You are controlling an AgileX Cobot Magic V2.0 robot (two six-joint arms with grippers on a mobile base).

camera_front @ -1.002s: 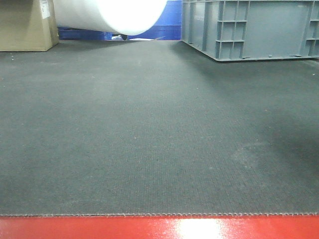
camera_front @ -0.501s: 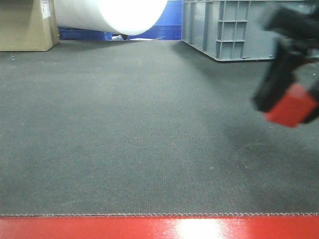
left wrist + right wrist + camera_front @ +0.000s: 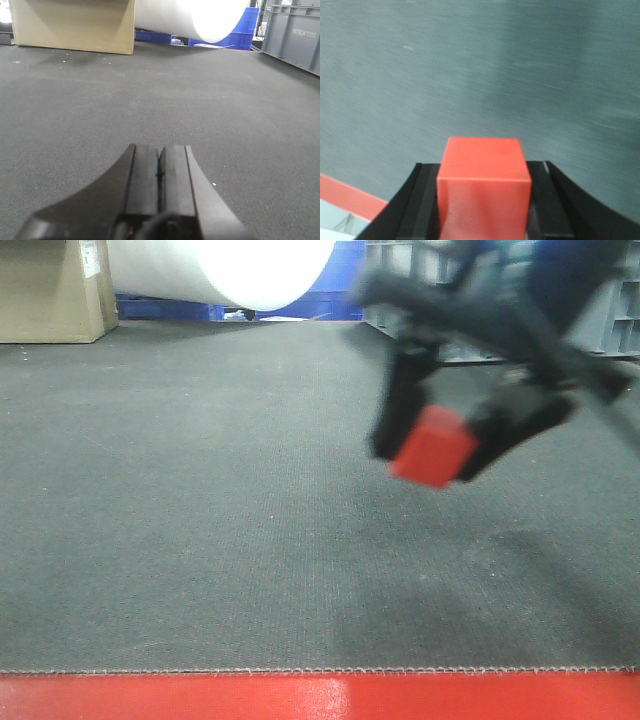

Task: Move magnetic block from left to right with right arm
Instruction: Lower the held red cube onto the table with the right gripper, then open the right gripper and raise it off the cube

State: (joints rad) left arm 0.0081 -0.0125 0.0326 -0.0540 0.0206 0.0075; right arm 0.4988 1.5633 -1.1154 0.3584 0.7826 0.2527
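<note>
- Nearest the front camera, along the bottom edge of the frame, I see a glossy red strip [image 3: 200, 698] bordering the dark grey mat [image 3: 180, 540].
- Right of centre in that view, my right gripper [image 3: 432, 448] hangs above the mat, blurred, with the magnetic block [image 3: 432, 447] clamped between its black fingers [image 3: 396, 415]; the cube is tilted and clear of the surface, and a soft shadow lies on the mat beneath it.
- At the bottom centre of the right wrist view, the magnetic block [image 3: 484, 185] fills the gap between the two black fingers [image 3: 420, 200], touching both, its top face toward the lens; the streaked grey mat [image 3: 480, 65] lies behind it, and a piece of the red strip [image 3: 345, 197] shows at the lower left.
- At the bottom centre of the left wrist view, my left gripper [image 3: 160, 172] is held level well above the mat [image 3: 75, 110] with its pads pressed together, nothing between them.
- Farther back, the upper left of the front view holds a cardboard box [image 3: 50, 290], and a large white roll [image 3: 225, 268] sits at the top centre.
- Behind the roll I can see blue crates [image 3: 330, 285].
- In the upper right, partly hidden by the arm, stands a grey plastic crate [image 3: 625, 310].
</note>
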